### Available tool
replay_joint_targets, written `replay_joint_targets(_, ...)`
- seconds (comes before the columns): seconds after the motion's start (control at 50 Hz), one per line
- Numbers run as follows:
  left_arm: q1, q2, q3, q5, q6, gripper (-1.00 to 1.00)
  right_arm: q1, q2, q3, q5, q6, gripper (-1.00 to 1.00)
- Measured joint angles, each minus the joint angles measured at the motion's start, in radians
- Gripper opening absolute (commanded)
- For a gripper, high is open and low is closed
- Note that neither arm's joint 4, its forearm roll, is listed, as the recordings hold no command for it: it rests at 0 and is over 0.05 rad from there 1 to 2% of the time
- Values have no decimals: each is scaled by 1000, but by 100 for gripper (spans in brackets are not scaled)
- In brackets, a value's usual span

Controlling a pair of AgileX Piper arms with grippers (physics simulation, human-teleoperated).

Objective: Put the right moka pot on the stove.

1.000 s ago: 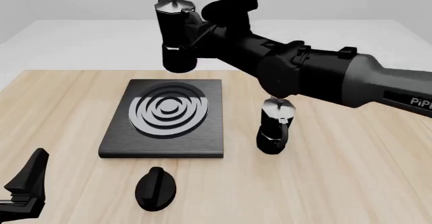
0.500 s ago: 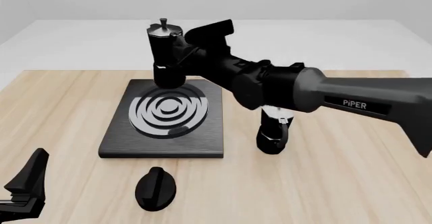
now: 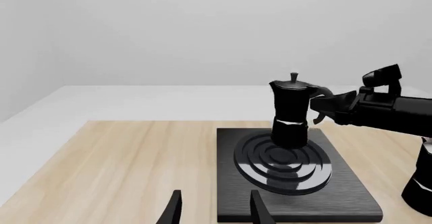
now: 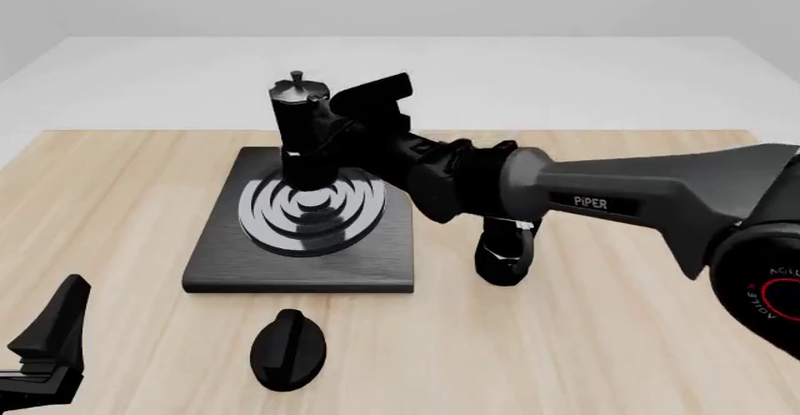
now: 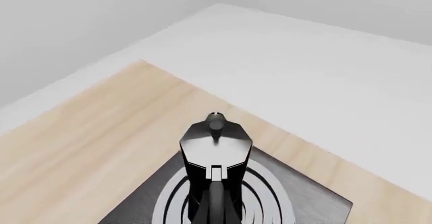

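Note:
The right moka pot point(image 4: 300, 125), black and faceted with a silvery lid and knob, stands upright over the ring burner of the stove point(image 4: 225, 265). Its base is at the burner's surface; I cannot tell whether it touches. My right gripper point(image 4: 337, 129) is shut on the pot's side handle, reaching in from the right. In the left wrist view the pot point(image 3: 290, 113) is over the stove point(image 3: 229, 183), with the right gripper point(image 3: 325, 105) beside it. The right wrist view looks down on the pot's lid point(image 5: 216, 143). My left gripper point(image 3: 216, 206) is open and empty, near the table's front left corner point(image 4: 56, 326).
A second black moka pot point(image 4: 504, 251) stands on the table just right of the stove, partly hidden behind my right arm. A small black oval knob point(image 4: 288, 348) lies in front of the stove. The wooden table ends against a white surface at the back.
My right arm has lowered the moka pot from high above the stove's back edge down to the burner's back part. The left arm has not moved.

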Motion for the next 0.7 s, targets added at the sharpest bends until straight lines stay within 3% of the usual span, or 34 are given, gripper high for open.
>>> replay_joint_targets(0.7,0,0,0,0,0,100,-15,119,-67,-11,-2,-100)
